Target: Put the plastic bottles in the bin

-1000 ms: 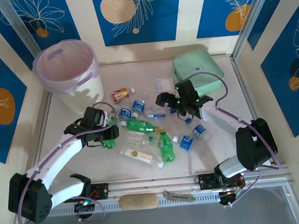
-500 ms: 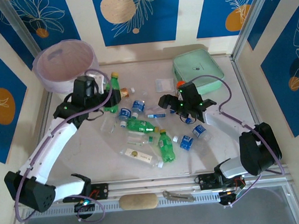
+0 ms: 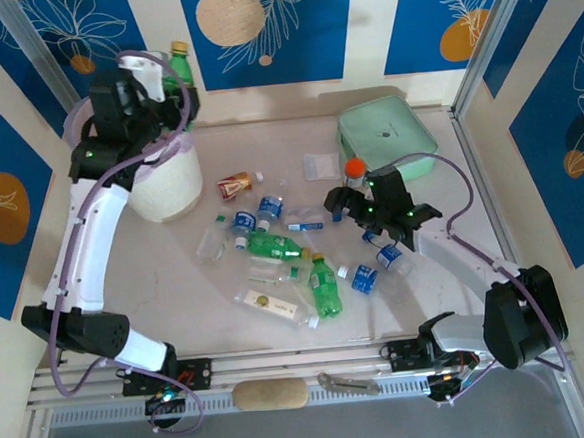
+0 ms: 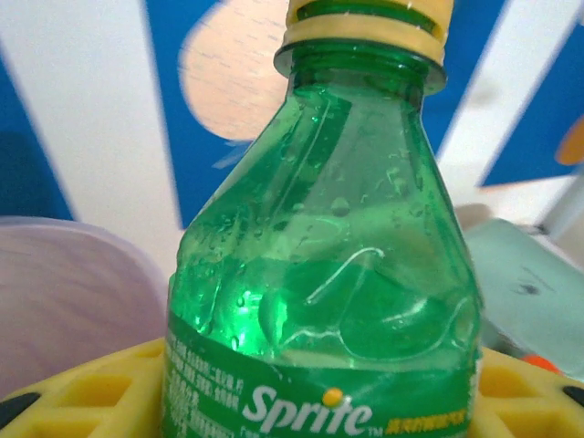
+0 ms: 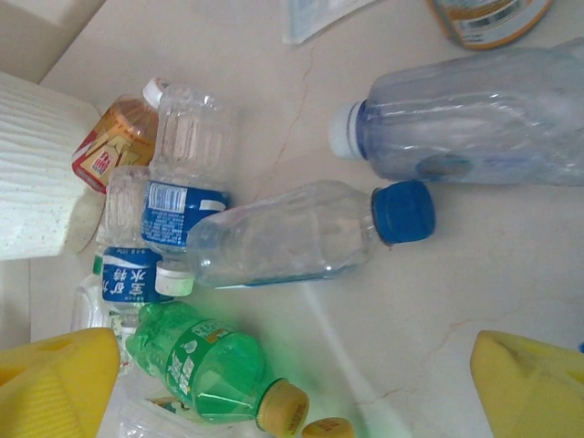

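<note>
Top: left gripper point(image 3: 162, 83) pinches green yellow-capped plastic bottle point(image 3: 175, 69) high at right back edge of round white lilac-lined bin point(image 3: 165, 188); right gripper point(image 3: 357, 219) spread over scattered crushed bottles point(image 3: 274, 245). Left wrist: bottle upright — liner point(image 4: 64, 301) behind it. Right wrist: yellow fingers point(image 5: 55, 383) wide apart — clear blue-capped bottle point(image 5: 292, 237) lies ahead.

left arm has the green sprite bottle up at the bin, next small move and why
Probably carry the green Sprite bottle left and down over the bin's mouth before opening the left gripper: the gripper is shut on it and held high at the right back edge of the bin, whose lilac liner shows right beside the bottle in the wrist view. It isn't centred yet.
</note>
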